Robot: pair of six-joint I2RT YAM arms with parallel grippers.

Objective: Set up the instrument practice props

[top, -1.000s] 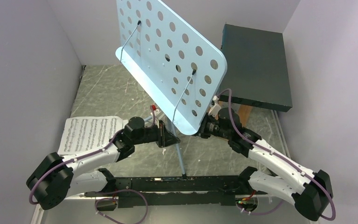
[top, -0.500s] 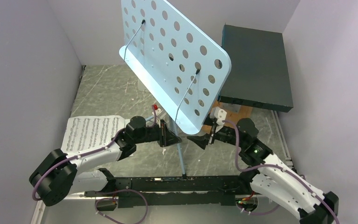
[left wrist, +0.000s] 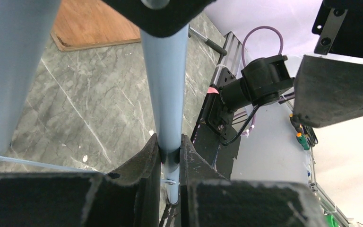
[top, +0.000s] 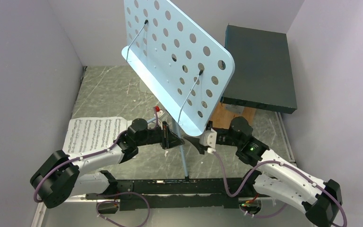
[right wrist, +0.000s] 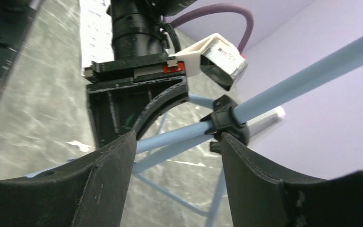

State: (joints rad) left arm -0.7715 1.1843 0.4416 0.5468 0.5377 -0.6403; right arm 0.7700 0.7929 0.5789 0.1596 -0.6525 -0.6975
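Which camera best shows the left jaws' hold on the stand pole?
Left wrist: the stand pole sits pinched between the left gripper jaws, close up. Top external shows that contact only small and from above. Right wrist shows the pole from the other side, beyond the open right gripper.

Obstacles: stand [top: 158,90] ctr, box [top: 260,61] rear-R

The music stand [top: 179,61] is pale blue, patterned with rows of round holes, and its pole [left wrist: 166,94] is the same blue with a black collar [right wrist: 226,122]. The sheet music [top: 92,135] is white with black staves. The worktop [top: 108,92] is grey-green stone veined in white. The box [top: 260,61] is dark, and the board [top: 224,113] is brown wood. The left arm [top: 92,158] and right arm [top: 283,172] are black and white, with purple cables [top: 224,175].
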